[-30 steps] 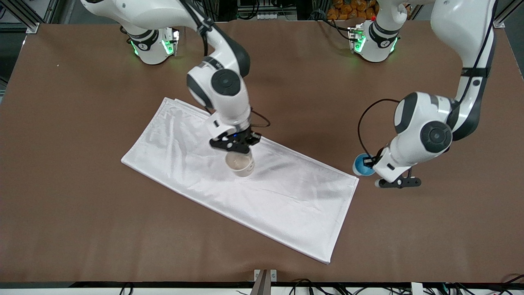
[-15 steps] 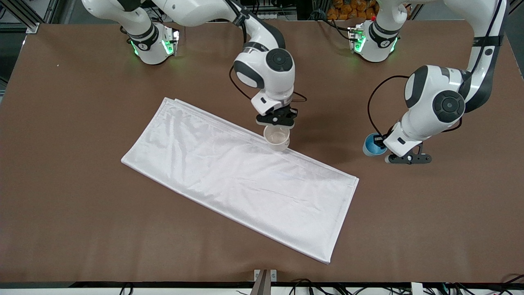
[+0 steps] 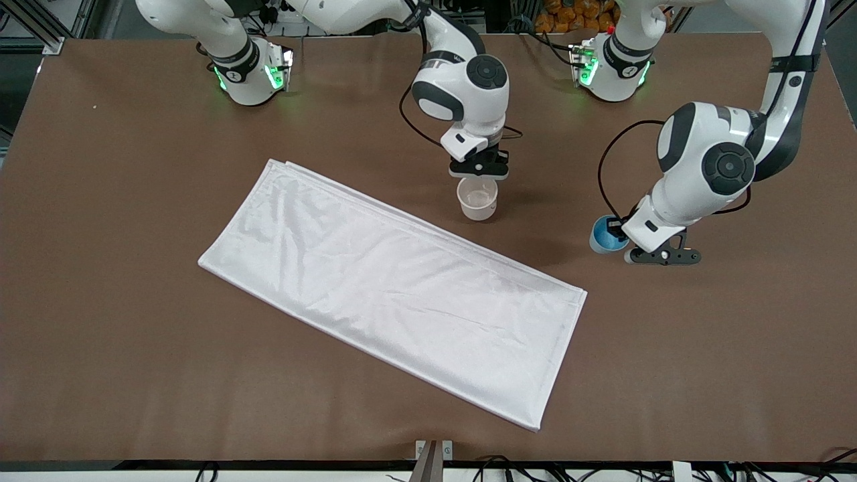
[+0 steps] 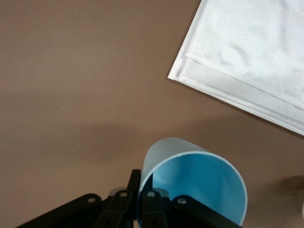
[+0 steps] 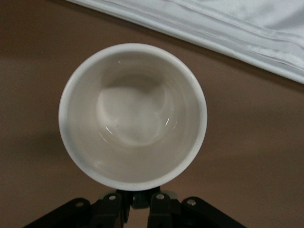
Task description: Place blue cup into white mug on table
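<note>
Over the bare brown table point(image 3: 134, 221), just off the white cloth point(image 3: 395, 288) on its edge toward the arms' bases, the right gripper point(image 3: 479, 171) holds the white mug point(image 3: 477, 199) upright. The front view shows the mug's open mouth and pale inside, with the gripper at the part of the rim farthest from the camera; whether the mug rests on the table or hangs just above it cannot be told from that view. The right wrist view looks straight down into the mug point(image 5: 133, 116) and shows the fingers point(image 5: 137, 199) closed together on the mug's wall at its rim, with the cloth's folded edge point(image 5: 228, 28) close by.

Toward the left arm's end of the table, well apart from the mug, the left gripper point(image 3: 659, 256) grips the blue cup point(image 3: 604, 234) over bare table near the cloth's corner. The front view shows only part of the cup, the arm's wrist covering the rest. The left wrist view shows the cup point(image 4: 194, 178) tilted, its light-blue inside facing the camera, and the fingers point(image 4: 152, 209) clamped on its rim wall, one inside and one outside.
</note>
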